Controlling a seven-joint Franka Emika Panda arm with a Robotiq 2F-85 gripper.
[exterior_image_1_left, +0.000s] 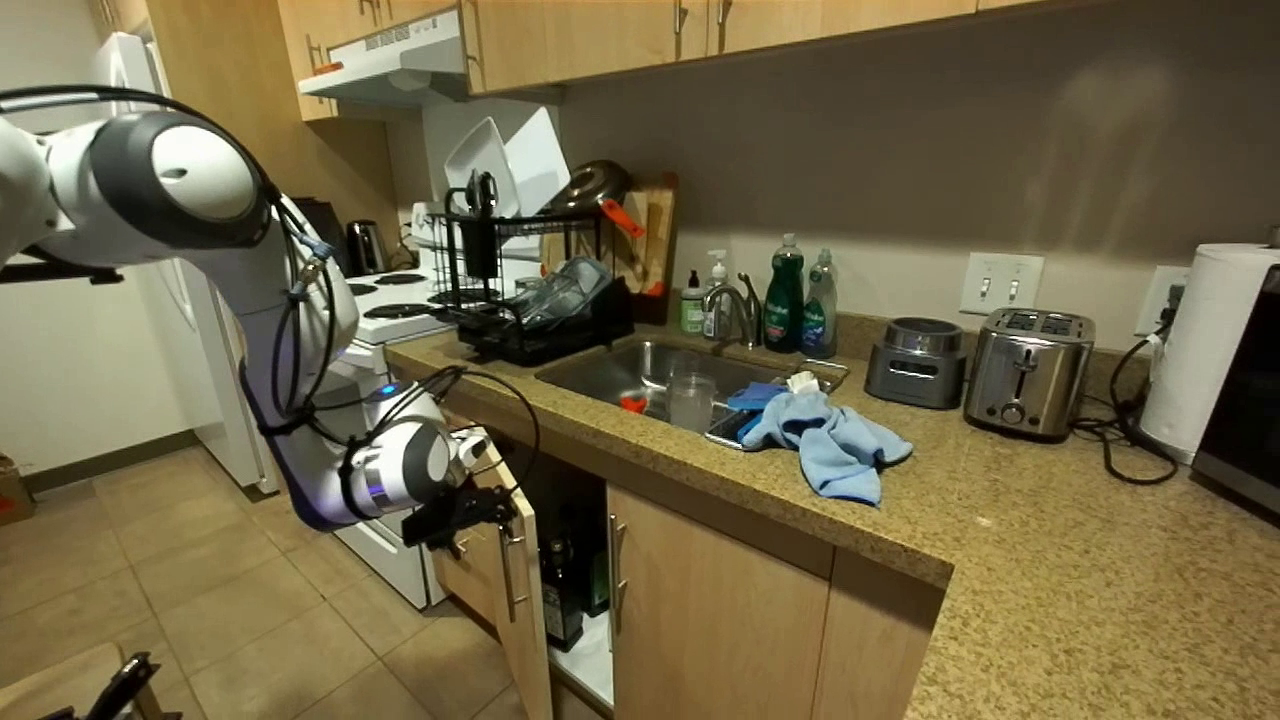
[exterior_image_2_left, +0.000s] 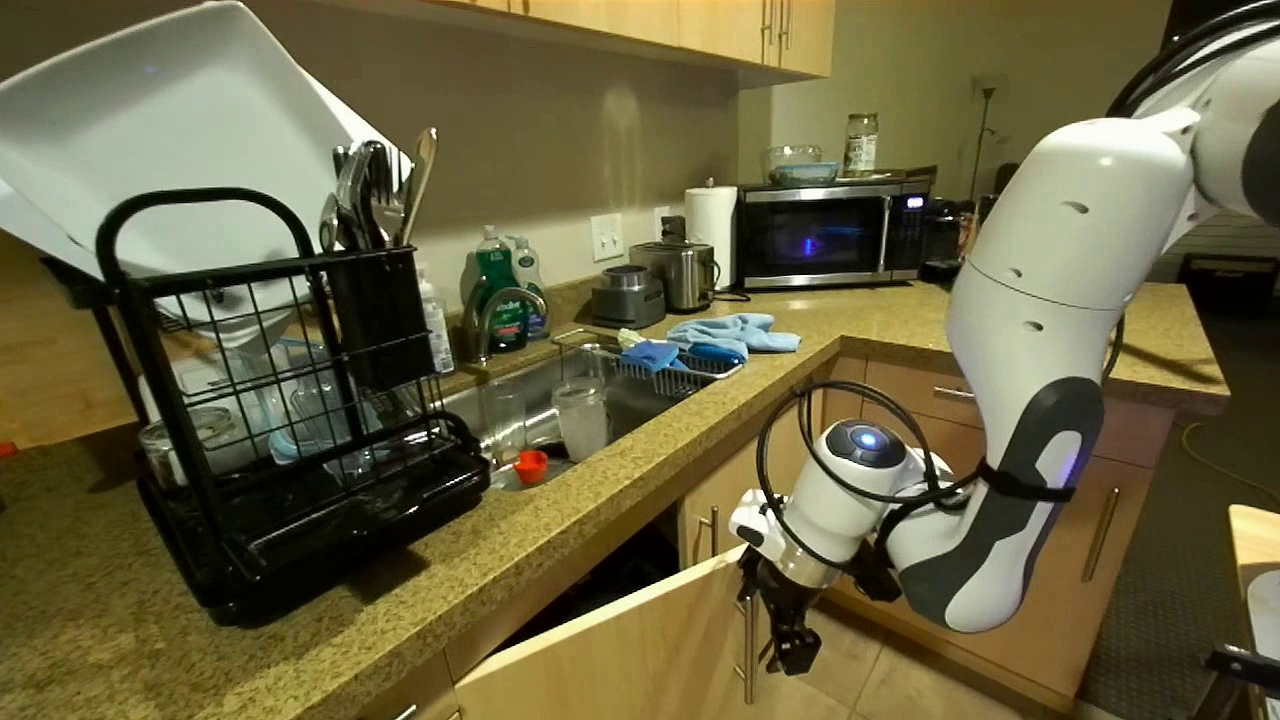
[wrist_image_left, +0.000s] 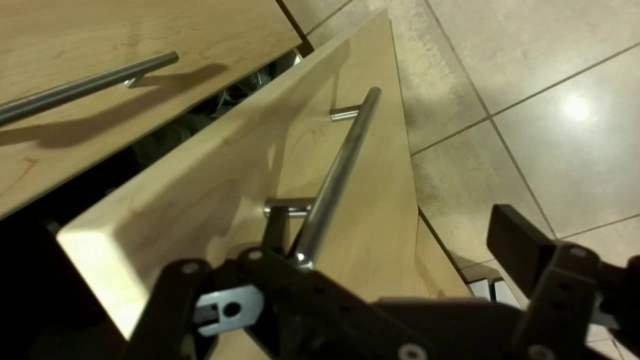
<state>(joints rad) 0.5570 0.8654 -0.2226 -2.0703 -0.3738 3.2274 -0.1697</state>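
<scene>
Because the cabinet door (wrist_image_left: 360, 235) below the sink (exterior_image_1_left: 625, 365) stands ajar, its long metal handle (wrist_image_left: 342, 165) juts out into the room, which seems to be why the jaws sit so low, beneath the near edge of the counter (exterior_image_1_left: 1080, 560). They are spread apart: at the left of the wrist view one finger (wrist_image_left: 276, 227) lies in the gap between bar and wood, close to the bar's upper end, while the right one hangs well off it, over the floor tiles (wrist_image_left: 570, 150). So the bar passes between the two unpinched; whether the left finger touches it, I cannot tell.

Behind the door, dark bottles (exterior_image_1_left: 560, 600) stand upright inside. The neighbouring door (exterior_image_1_left: 720, 600), to the right, sits flush.

Left of the sink in both exterior views is a black dish rack (exterior_image_2_left: 350, 545), presumably put there so that drips stay near the basin; large white dishes (exterior_image_2_left: 190, 120) lean on its upper tier, probably drying. To the sink's right, a blue towel (exterior_image_1_left: 840, 450) lies in loose folds, likely left to air. Soap bottles (exterior_image_1_left: 783, 300) stand on the far side beside the faucet (exterior_image_1_left: 749, 318), handy for washing.
</scene>
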